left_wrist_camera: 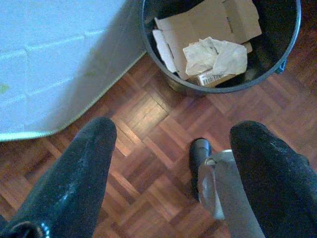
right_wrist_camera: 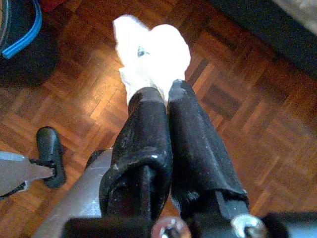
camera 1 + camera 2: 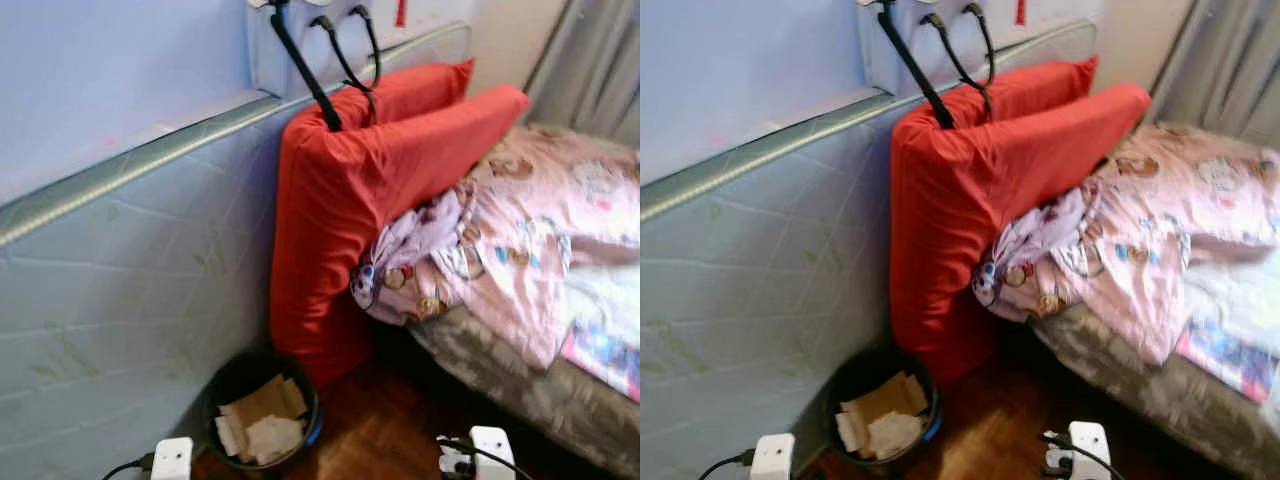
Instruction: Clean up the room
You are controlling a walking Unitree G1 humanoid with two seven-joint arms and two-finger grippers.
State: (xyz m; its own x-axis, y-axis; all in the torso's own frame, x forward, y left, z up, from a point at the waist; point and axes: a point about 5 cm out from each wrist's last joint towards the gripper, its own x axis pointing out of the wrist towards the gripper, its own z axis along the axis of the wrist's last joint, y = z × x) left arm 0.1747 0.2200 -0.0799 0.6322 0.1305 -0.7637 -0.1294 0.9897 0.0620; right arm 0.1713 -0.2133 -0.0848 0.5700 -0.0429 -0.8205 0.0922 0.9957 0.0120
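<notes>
A red cushion (image 3: 350, 190) leans upright beside an unmade bed (image 3: 540, 390). Below stands a black bin (image 3: 262, 412) already holding cardboard and paper. The right gripper (image 2: 161, 96) pinches a crumpled white tissue (image 2: 148, 49) above the parquet floor (image 2: 247, 114), not yet binned; the wad juts past the fingertips. The left gripper (image 1: 173, 148) hangs open, empty.

The wooden parquet floor (image 3: 385, 435) carries a black bin (image 3: 262, 408) of cardboard and crumpled paper, standing against the pale mattress (image 3: 120, 300) propped on its edge. The bed (image 3: 520, 385) stands on the floor beside it, with a pink patterned quilt (image 3: 520, 240) lying rumpled across it and hanging over its near edge
</notes>
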